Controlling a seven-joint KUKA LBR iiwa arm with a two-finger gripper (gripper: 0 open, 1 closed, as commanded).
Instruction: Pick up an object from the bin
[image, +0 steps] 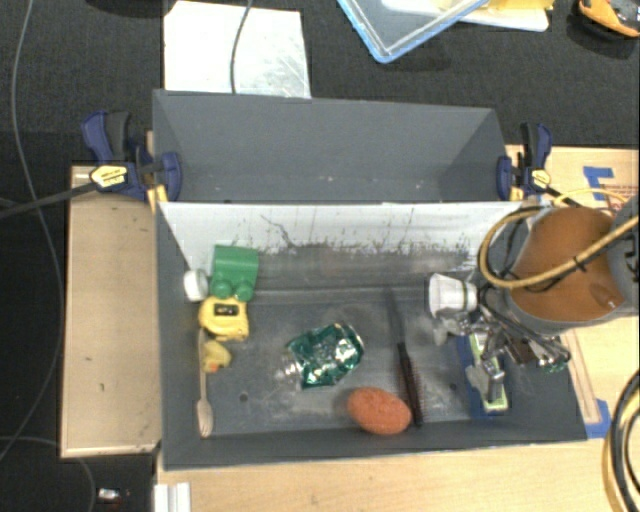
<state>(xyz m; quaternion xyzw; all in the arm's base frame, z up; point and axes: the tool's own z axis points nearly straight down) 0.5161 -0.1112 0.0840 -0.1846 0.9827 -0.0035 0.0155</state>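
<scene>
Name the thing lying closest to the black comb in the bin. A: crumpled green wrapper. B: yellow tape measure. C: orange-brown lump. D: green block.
C: the orange-brown lump lies right beside the lower end of the black comb, while the crumpled green wrapper sits farther left.

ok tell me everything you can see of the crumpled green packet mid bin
The packet looks like a crumpled, shiny green foil wrapper with white patches and a silvery end toward the left. It lies on the bin floor near the middle, just clear of the orange-brown lump below-right. Nothing else touches it.
</scene>
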